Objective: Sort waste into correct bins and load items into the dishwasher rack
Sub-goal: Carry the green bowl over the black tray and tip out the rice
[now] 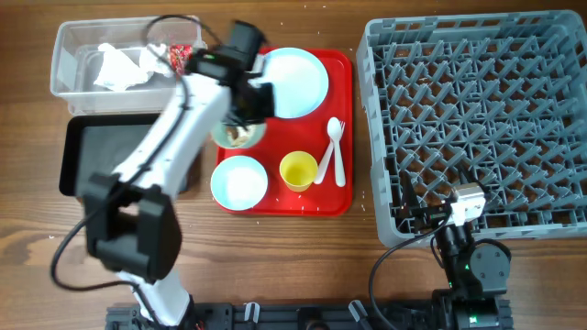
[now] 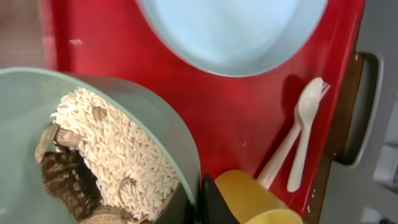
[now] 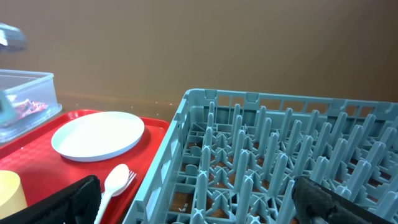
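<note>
One pale green bowl [image 2: 25,112] is held above the flat red tray [image 1: 344,137], along its left edge, under the left arm's wrist. The left pincer [image 2: 198,204] pinches the bowl's rim, one dark finger inside the wall and one outside.

Seen from overhead and taking the bowl as centre, the pale blue plate [image 1: 293,82] lies at 1 o'clock. The pale blue bowl [image 1: 239,181] is at 6 o'clock and the yellow cup [image 1: 298,170] at 4 o'clock. The white spoon and fork [image 1: 335,151] lie side by side at 3 o'clock. All of these are on the tray.

Off the tray, the clear tub [image 1: 69,64] stands at 10 o'clock, holding white tissue [image 1: 115,66] and a red wrapper [image 1: 179,57]. The black tray [image 1: 83,156] lies at 8 o'clock, partly under the arm. The grey rack [image 1: 477,119] fills the wooden surface [image 1: 27,229] far out at 3 o'clock.

Overhead, the wrist hides most of the bowl. The left wrist view shows a heap of white rice [image 2: 118,149] against the near wall and brownish scraps [image 2: 65,177] beside it, with the cup just beyond the fingers.

The right pincer [image 3: 196,190] hangs spread wide, holding nothing, at the rack's near edge. Its view looks across the pegs toward the plate.
</note>
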Controlling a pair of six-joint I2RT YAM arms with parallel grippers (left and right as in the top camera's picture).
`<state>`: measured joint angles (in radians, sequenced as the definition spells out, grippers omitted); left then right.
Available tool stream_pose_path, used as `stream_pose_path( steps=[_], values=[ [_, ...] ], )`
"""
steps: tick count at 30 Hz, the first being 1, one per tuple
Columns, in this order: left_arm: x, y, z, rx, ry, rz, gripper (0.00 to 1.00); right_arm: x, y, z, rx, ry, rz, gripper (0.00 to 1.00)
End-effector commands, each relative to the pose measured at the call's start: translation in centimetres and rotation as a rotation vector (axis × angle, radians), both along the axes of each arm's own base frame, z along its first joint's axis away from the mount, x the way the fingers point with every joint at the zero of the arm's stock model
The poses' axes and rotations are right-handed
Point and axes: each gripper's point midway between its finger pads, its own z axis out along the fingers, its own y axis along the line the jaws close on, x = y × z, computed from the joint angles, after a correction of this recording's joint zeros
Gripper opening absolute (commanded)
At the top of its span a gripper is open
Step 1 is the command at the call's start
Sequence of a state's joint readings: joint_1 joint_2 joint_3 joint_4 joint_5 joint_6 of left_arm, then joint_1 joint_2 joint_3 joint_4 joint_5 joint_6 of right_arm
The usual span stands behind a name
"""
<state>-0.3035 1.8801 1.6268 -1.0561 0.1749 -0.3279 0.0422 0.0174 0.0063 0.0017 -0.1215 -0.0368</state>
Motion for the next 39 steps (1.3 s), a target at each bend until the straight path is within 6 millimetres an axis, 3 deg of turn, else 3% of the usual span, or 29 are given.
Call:
stream_pose_path(
  steps=[1, 3, 5, 6, 12, 17, 23, 30, 39],
  values=[
    [-0.2, 4.5, 2.3, -0.047, -0.001, 0.053, 0.04, 0.0, -0.3, 0.2, 0.013, -0.009, -0.017, 1.0],
    [-0.9, 7.5, 2.2, -0.053, 0.043, 0.087, 0.04, 0.0, -0.3, 0.2, 0.014, -0.009, -0.017, 1.0],
    [-1.3, 12.7, 1.9, -0.156, 0.064, 0.142, 0.04, 0.0, -0.3, 0.2, 0.013, -0.009, -0.017, 1.0],
    [-1.5, 14.1, 1.7, -0.208, 0.059, 0.157, 0.04, 0.0, -0.3, 0.2, 0.013, -0.009, -0.017, 1.0],
    [-2.4, 19.4, 0.7, -0.406, -0.015, 0.231, 0.04, 0.0, -0.3, 0.2, 0.014, -0.009, -0.017, 1.0],
    [-1.8, 23.7, 0.9, -0.626, -0.209, 0.348, 0.04, 0.0, -0.3, 0.2, 0.013, -0.009, -0.017, 0.99],
    [-2.3, 25.4, 1.1, -0.715, -0.278, 0.397, 0.04, 0.0, -0.3, 0.2, 0.013, -0.009, -0.017, 1.0],
    [-1.9, 25.8, 6.1, -0.966, -0.456, 0.358, 0.04, 0.0, -0.3, 0.2, 0.013, -0.009, -0.017, 1.0],
    [-2.4, 26.7, 6.6, -1.01, -0.457, 0.402, 0.04, 0.0, -0.3, 0.2, 0.014, -0.009, -0.017, 1.0]
  ],
)
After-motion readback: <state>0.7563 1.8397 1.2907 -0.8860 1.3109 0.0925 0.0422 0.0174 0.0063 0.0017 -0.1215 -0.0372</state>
